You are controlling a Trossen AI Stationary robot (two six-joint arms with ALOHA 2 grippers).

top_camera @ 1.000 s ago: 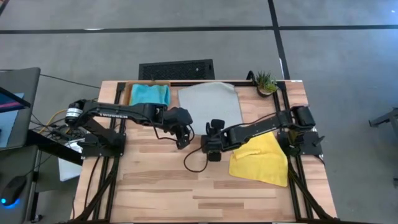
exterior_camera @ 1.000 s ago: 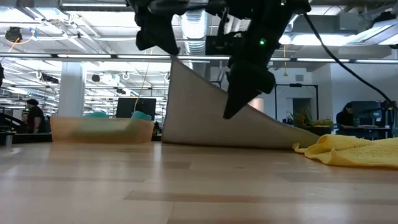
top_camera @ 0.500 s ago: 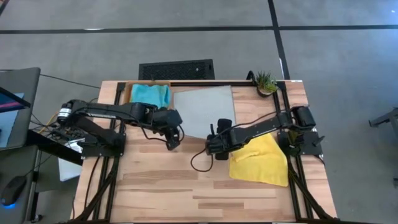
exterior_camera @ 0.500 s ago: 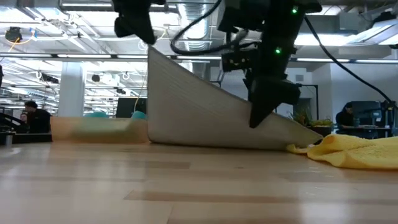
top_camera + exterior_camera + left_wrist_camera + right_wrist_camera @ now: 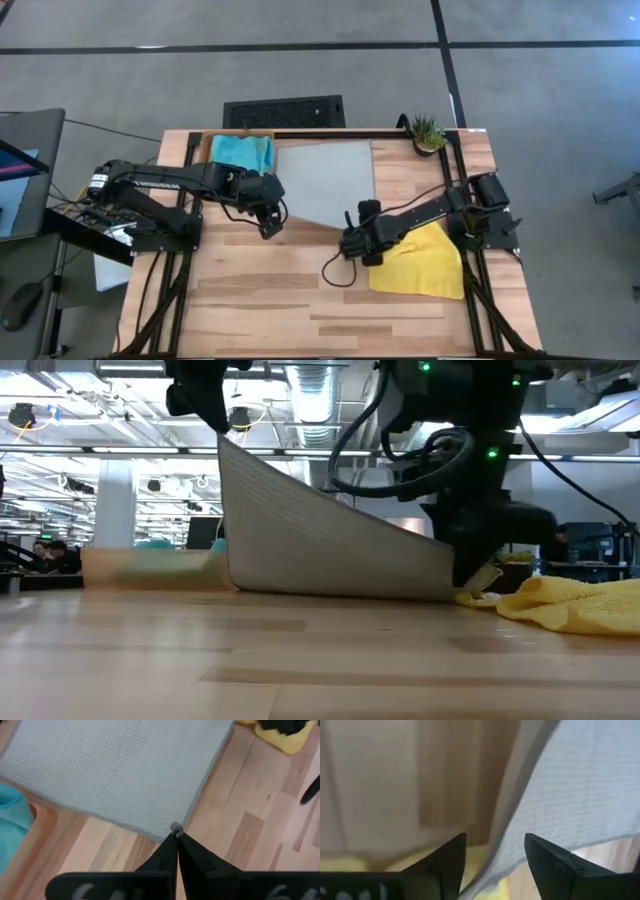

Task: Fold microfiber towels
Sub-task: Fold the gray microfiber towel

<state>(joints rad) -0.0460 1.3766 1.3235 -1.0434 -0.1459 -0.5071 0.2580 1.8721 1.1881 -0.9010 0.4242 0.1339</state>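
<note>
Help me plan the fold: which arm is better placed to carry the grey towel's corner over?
Left: its left gripper is shut on a corner of the grey towel, lifted high; the right gripper is open, low beside the yellow towel.

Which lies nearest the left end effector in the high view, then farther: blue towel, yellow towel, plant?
From the left end effector:
1. Blue towel, in the tray at the table's far left.
2. Yellow towel, right side, near edge.
3. Plant, far right corner.

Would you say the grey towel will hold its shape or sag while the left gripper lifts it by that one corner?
It will probably sag: the grey towel drapes in a slope from the pinched corner down to the table. It looks light, since the left gripper raises it by a fingertip pinch. The right gripper stands open beside its edge.
</note>
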